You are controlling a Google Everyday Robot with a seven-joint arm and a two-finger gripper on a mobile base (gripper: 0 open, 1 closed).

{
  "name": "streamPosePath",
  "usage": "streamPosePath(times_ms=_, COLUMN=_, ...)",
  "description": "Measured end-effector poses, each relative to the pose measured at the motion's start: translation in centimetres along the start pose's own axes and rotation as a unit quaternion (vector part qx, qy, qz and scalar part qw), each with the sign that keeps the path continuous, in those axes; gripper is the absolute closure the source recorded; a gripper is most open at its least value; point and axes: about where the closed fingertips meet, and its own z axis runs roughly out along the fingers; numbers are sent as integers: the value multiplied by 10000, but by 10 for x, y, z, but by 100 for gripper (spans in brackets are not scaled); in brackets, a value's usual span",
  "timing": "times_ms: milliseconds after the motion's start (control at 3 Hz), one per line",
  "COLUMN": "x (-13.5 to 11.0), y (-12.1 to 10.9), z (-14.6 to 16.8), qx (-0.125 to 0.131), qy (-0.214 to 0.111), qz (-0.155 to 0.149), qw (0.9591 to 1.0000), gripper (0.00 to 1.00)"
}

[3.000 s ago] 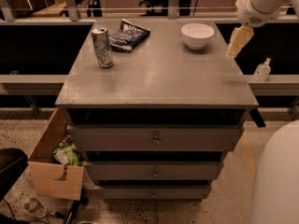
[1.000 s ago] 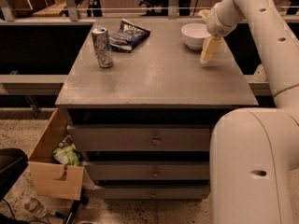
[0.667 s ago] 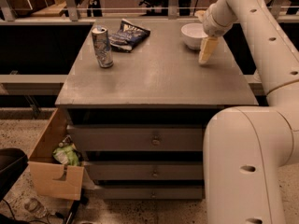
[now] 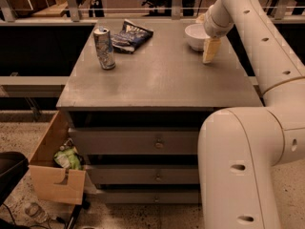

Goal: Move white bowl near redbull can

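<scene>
The white bowl (image 4: 195, 35) sits at the back right of the grey cabinet top (image 4: 157, 80). The redbull can (image 4: 104, 47), silver and blue and dented, stands upright at the back left, far from the bowl. My gripper (image 4: 210, 49) points down at the bowl's right rim, just above the top; the wrist covers the rim's right edge. Whether it touches the bowl does not show.
A dark blue-and-white snack bag (image 4: 131, 36) lies just right of and behind the can. My white arm (image 4: 248, 142) fills the right foreground. Drawers (image 4: 157, 142) are below the top. An open cardboard box (image 4: 55, 171) stands on the floor at left. A railing (image 4: 143, 8) runs behind.
The gripper has moved left from the top's right edge to the bowl's right side and edged closer over the last second. Bowl, can and bag have not moved.
</scene>
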Motion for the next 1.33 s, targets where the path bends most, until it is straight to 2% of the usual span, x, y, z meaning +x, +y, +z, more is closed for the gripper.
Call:
streamPosePath(times_ms=1000, x=-3, y=5, z=13, qx=-81, qy=-23, qz=-10, qw=10000, gripper=88)
streamPosePath(times_ms=1333, x=-4, y=6, z=16, qx=-105, qy=-30, qz=-14, qw=9999, gripper=100)
